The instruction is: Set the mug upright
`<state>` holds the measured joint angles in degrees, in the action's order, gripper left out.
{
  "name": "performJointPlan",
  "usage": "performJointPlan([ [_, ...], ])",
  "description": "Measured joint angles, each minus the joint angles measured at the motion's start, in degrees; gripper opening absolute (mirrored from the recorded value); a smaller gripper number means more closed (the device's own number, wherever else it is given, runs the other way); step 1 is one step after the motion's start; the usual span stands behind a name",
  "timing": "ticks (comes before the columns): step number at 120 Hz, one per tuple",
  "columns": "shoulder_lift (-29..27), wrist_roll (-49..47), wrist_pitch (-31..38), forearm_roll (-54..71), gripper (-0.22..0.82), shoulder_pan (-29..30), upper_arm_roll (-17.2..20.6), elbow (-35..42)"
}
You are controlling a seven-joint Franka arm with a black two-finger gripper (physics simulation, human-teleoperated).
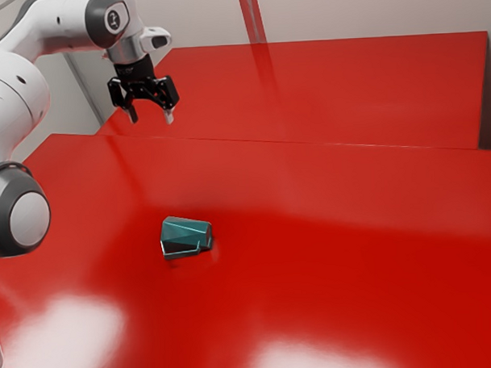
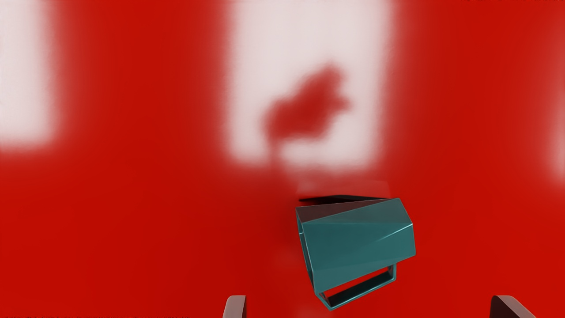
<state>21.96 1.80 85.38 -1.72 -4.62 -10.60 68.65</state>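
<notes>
The gripper [image 1: 151, 117] hangs high above the table at the exterior view's upper left, its two fingers apart and nothing between them. A teal faceted mug [image 1: 188, 235] lies on its side on the red table, well below the gripper, with its mouth toward the exterior view's left and its handle low on the side facing that camera. In the wrist view the same mug [image 2: 359, 243] shows its flat sides and angular handle, beyond the open gripper [image 2: 368, 307] and with neither finger touching it.
The glossy red table [image 1: 337, 253] reaches across the exterior view, with bright reflections on it. Behind it is a second red surface [image 1: 371, 91], meeting it along a thin seam. Pale walls [image 1: 360, 10] rise at the back.
</notes>
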Motion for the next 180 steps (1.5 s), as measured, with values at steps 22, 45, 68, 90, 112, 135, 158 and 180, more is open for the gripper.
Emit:
performJointPlan([
  [22,-0.18,0.10,-0.14,-0.05,0.60,0.06,-0.50,0.25],
  [45,-4.20,0.04,2.08,0.93,0.60,-1.24,1.22,7.93],
  [68,-13.34,-0.09,8.14,-3.32,0.60,-0.31,0.73,25.94],
  [90,-20.19,4.15,14.10,-16.62,0.60,0.49,-7.16,41.04],
  [112,-25.41,11.17,17.60,-27.02,0.60,2.18,-13.49,51.85],
  [135,-27.73,17.37,24.34,-31.68,0.60,-0.97,-14.08,60.68],
  [158,-26.92,23.25,32.27,-35.18,0.60,-2.16,-14.01,62.91],
  [180,-24.04,28.89,38.03,-40.40,0.60,-2.56,-14.01,63.03],
])
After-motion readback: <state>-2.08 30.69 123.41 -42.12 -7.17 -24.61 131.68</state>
